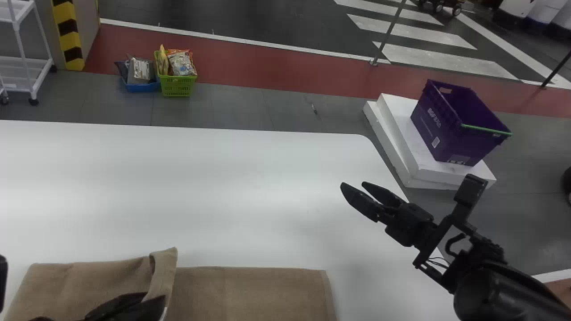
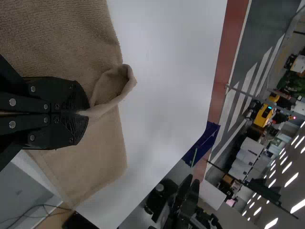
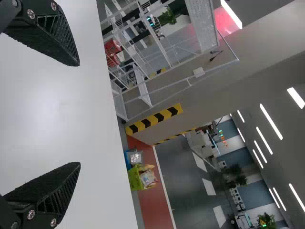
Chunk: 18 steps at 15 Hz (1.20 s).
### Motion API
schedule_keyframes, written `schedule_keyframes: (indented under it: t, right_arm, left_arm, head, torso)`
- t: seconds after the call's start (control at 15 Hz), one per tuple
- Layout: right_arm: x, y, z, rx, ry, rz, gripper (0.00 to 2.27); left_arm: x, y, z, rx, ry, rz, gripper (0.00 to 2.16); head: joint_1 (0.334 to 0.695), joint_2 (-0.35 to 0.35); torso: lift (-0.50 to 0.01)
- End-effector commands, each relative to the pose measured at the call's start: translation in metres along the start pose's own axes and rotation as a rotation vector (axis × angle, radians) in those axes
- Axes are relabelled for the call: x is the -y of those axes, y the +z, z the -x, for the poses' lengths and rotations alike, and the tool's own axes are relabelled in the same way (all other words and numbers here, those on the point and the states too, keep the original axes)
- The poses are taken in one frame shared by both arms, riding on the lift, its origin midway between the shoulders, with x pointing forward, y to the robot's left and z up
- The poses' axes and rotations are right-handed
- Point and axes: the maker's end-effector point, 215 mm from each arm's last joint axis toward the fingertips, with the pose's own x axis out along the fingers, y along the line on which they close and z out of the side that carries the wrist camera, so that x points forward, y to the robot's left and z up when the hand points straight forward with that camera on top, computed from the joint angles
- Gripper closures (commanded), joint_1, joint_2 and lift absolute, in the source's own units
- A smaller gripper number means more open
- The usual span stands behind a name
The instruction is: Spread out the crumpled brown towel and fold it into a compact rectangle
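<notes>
White tabletop (image 1: 187,178): broad, running under the work; its right-hand edge slants away below the right arm.
Brown terry towel (image 1: 250,290): on the tabletop's near side, right before the robot; mostly flat, its long axis running left to right; the right part lies smooth, while the left part carries a lifted piece of cloth.
Purple crate (image 1: 450,127): on white slabs (image 1: 401,138) beyond the tabletop's right edge; no part of the job, I'd judge.
Right gripper (image 1: 353,184): over the tabletop, farther forward than the towel and off past its right end; fingers spread with nothing between them.
Left gripper (image 2: 88,113): at the towel itself, fingers pressed together on a pinch of its cloth; clearly the nearer of the two.
Raised fold (image 1: 165,269): standing up around the middle of the far edge, curled over at its top; just past the left fingertips.
Coming move: probably the left arm's, laying the pinched cloth along that left-right axis; the smooth part lies to its right — the curl could set as a crease if let go too soon.
</notes>
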Motion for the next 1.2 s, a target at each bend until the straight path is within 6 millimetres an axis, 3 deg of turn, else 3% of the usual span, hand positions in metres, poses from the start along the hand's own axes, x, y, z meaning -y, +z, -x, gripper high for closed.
schedule_keyframes:
  t: [0.0, 0.33, 0.53, 0.67, 0.87, 1.13]
  right_arm:
    - [0.004, -0.003, 0.002, -0.002, -0.007, -0.007, 0.06]
    - [0.002, -0.004, 0.0, -0.001, -0.003, -0.006, 0.06]
    - [0.001, -0.008, 0.001, -0.006, 0.0, -0.01, 0.06]
    - [-0.004, -0.013, 0.003, -0.02, 0.005, -0.003, 0.07]
    - [-0.023, -0.029, -0.001, -0.062, 0.032, 0.017, 0.09]
    - [-0.06, -0.047, -0.006, -0.114, 0.071, 0.037, 0.09]
  left_arm:
    - [-0.008, 0.0, -0.005, 0.01, 0.023, -0.018, 0.0]
    - [-0.042, 0.023, 0.008, 0.094, 0.094, -0.08, 0.05]
    - [-0.083, 0.049, 0.03, 0.198, 0.148, -0.138, 0.04]
    - [-0.12, 0.046, 0.049, 0.213, 0.182, -0.099, 0.04]
    - [-0.181, 0.053, 0.1, 0.304, 0.249, -0.085, 0.03]
    - [-0.251, 0.049, 0.179, 0.423, 0.388, -0.023, 0.03]
  head:
    - [0.695, -0.35]
    - [0.695, -0.35]
    - [0.695, -0.328]
    - [0.695, -0.278]
    - [0.695, -0.212]
    - [0.695, -0.032]
  torso:
    - [-0.127]
    - [-0.127]
    - [-0.127]
    - [-0.127]
    - [-0.127]
    - [-0.127]
